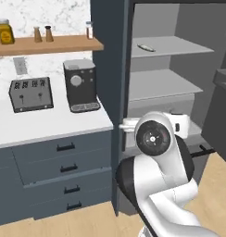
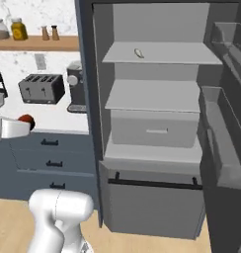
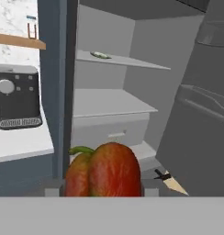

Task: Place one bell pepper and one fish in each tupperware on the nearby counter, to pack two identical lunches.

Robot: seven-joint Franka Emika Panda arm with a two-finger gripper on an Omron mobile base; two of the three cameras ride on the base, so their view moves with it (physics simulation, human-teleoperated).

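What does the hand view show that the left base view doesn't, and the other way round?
Hand view: a red bell pepper with a green stem, held close at the bottom of the frame.

Left base view: the toaster, the slate-blue drawer fronts and the jars on the wooden shelf.

Both: the coffee machine on the white counter, the open fridge shelves and a small pale item on the top one.

base views: behind arm, facing open fridge (image 1: 166,78) | hand view: close, same fridge
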